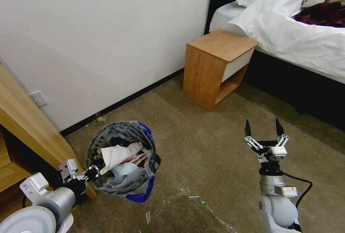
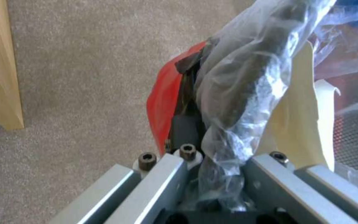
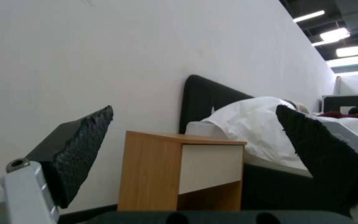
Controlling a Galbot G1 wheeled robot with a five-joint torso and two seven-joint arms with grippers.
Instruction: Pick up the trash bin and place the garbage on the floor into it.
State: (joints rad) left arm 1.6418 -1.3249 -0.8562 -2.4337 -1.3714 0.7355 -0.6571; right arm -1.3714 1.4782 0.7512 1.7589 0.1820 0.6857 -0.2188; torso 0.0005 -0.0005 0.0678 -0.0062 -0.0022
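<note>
The trash bin (image 1: 92, 147), round with a clear bag and blue strips, leans over the carpeted floor (image 1: 201, 154) at the lower left. Inside it lies garbage: a crumpled white tissue (image 1: 115, 154) and a pale blue mask (image 1: 124, 171). My left gripper (image 1: 92, 172) is shut on the bin's near rim. In the left wrist view, the left gripper (image 2: 216, 102) pinches the red wall (image 2: 162, 99) and the crinkly bag (image 2: 245, 77). My right gripper (image 1: 263, 127) hangs open and empty over bare carpet at the right, its fingertips (image 3: 84, 133) wide apart. A small scrap (image 1: 100, 119) lies by the skirting.
A wooden nightstand (image 1: 215, 68) stands against the wall, with the bed (image 1: 294, 28) to its right. A wooden cabinet (image 1: 25, 125) is close by my left arm. Clear tape lines (image 1: 169, 204) cross the carpet near my base. There is open carpet between the bin and the right arm.
</note>
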